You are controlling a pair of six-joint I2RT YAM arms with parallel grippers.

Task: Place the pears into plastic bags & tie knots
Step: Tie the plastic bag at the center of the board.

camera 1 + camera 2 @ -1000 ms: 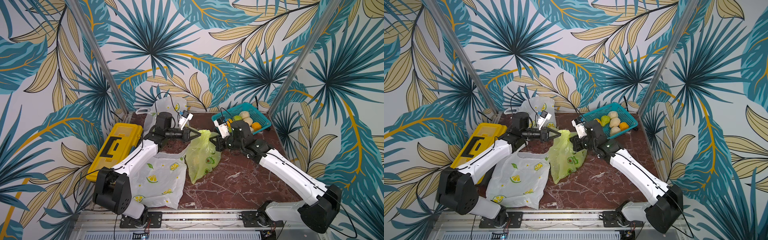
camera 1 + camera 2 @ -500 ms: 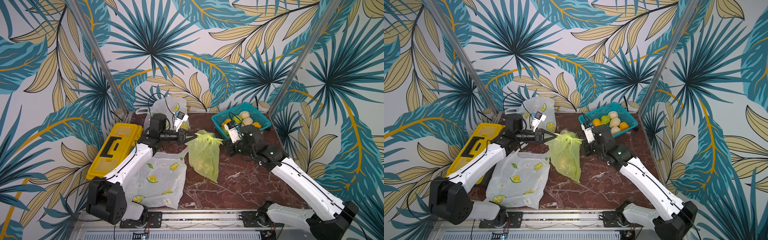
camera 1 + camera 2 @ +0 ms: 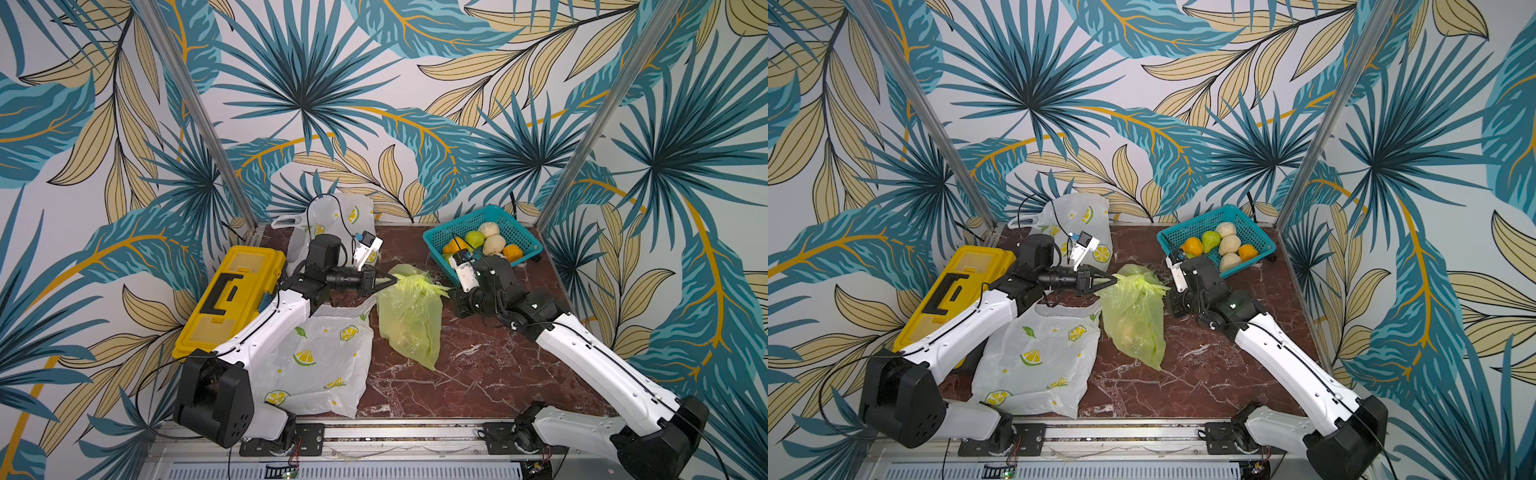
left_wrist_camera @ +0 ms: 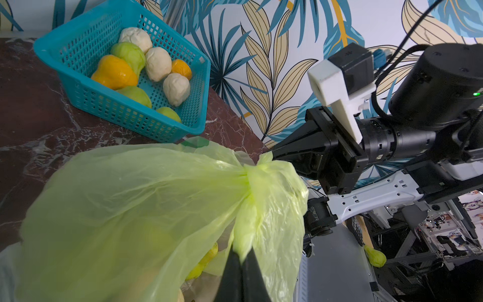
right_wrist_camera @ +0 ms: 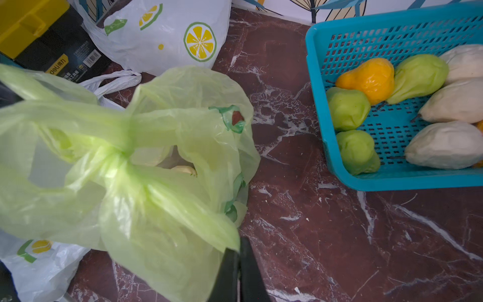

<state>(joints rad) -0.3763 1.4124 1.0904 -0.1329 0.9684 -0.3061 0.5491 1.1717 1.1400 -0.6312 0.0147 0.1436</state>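
Knot (image 4: 248, 177) forming on the pear-filled green bag (image 3: 411, 324): left jaws clamp one handle, right jaws touch the other end, grip unclear. Pears (image 3: 492, 244) wait in the basket (image 3: 517, 230); a lemon-print bag (image 3: 320, 365) lies flat.

pears (image 4: 205, 261) mostly hidden w/in green bag (image 4: 130, 209), basket (image 5: 392, 180) cropped

The green bag (image 3: 411, 320) is thin translucent plastic film, crinkled and softly shiny. The flat white bag (image 3: 320, 361) and the upright white bag (image 3: 332, 220) are the same flimsy film, milky and printed. The pears (image 5: 347, 108) look waxy: green and orange ones smooth and glossy, cream ones matt and lumpy. The basket (image 4: 117, 112) is rigid teal plastic mesh. The worktop (image 5: 339, 235) is polished dark red marble-look stone, white-veined. The toolbox (image 3: 224, 299) is hard yellow plastic with a satin sheen. The frame post (image 3: 201, 116) is brushed metal.
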